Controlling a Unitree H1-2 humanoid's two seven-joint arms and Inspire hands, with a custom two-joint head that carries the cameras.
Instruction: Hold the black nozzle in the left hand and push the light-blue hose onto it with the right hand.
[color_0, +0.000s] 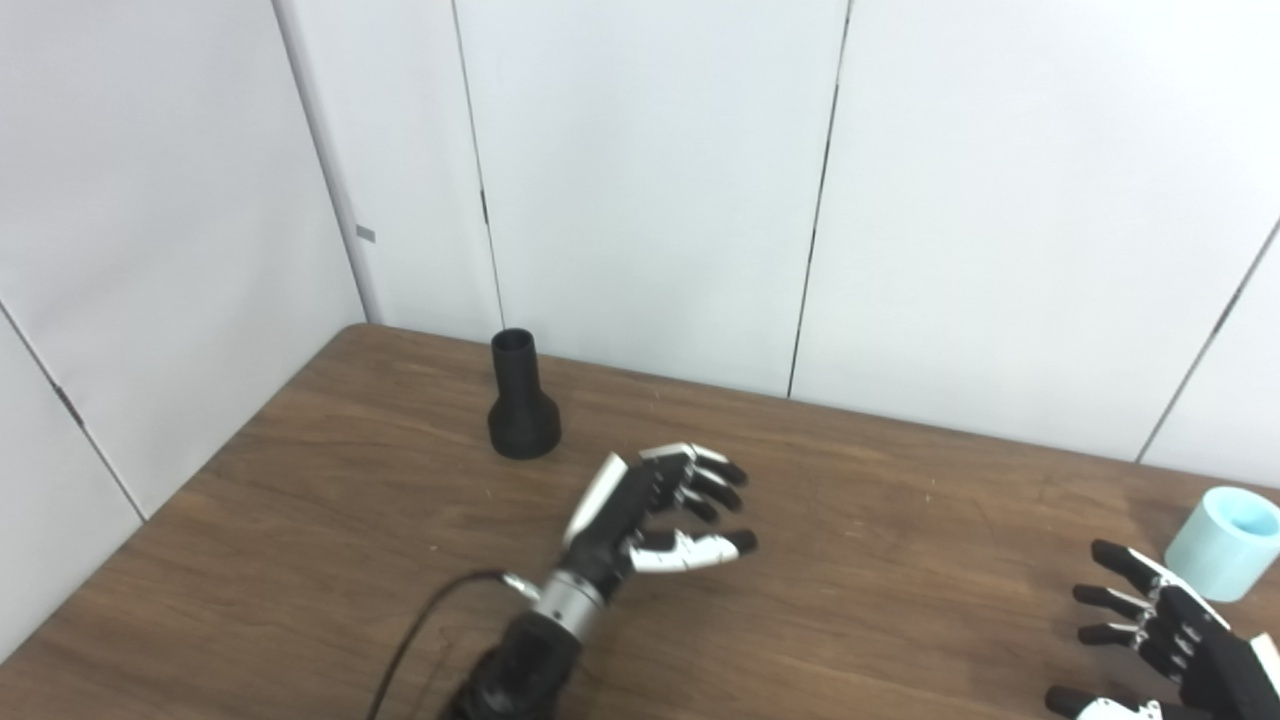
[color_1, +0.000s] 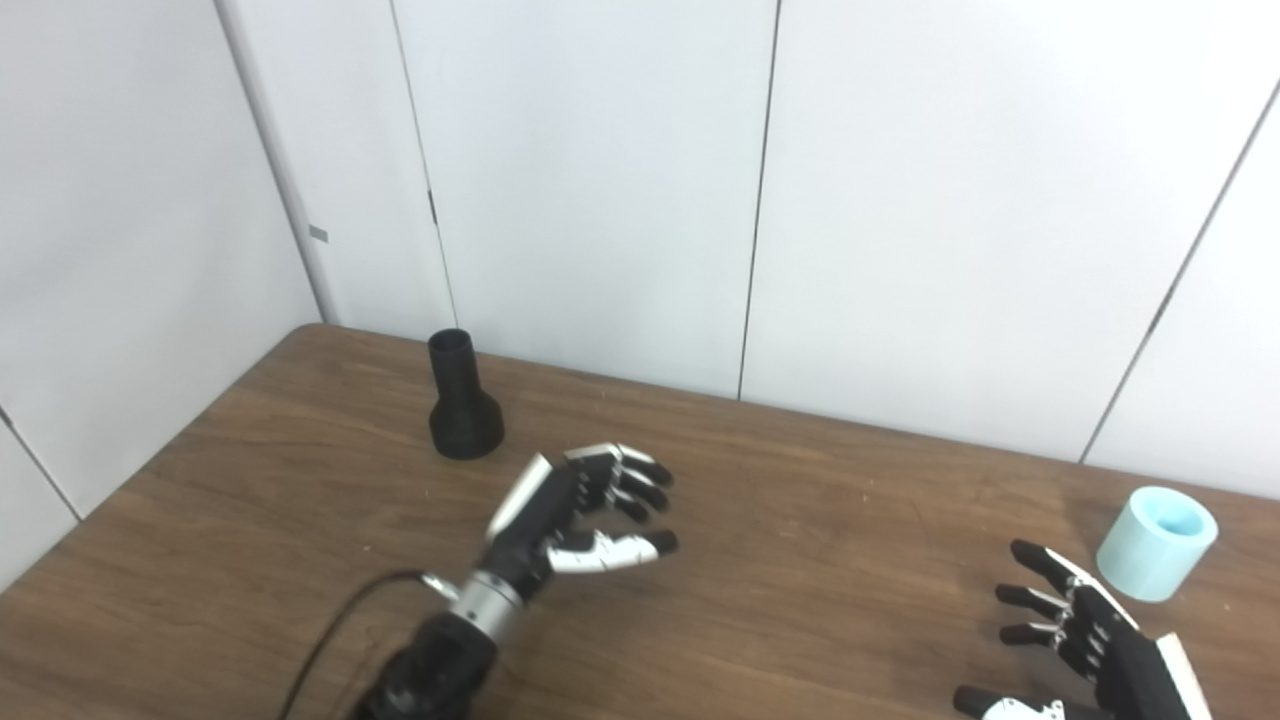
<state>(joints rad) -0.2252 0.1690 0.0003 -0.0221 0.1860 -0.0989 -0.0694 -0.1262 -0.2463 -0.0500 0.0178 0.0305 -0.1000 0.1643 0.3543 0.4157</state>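
Toward the far left of the brown wooden table (color_0: 300, 560), the black flared plastic nozzle (color_0: 521, 399) stands upright on its wide base, narrow mouth up, so its long axis is vertical. It lies up and to the left of the left hand (color_0: 650, 505), near but apart; that hand is empty, fingers spread and loosely curled. At the far right, the short light-blue hose section (color_1: 1157, 542) sits just beyond the right hand (color_1: 1075, 620), which is also splayed and empty. No labels or writing are legible.
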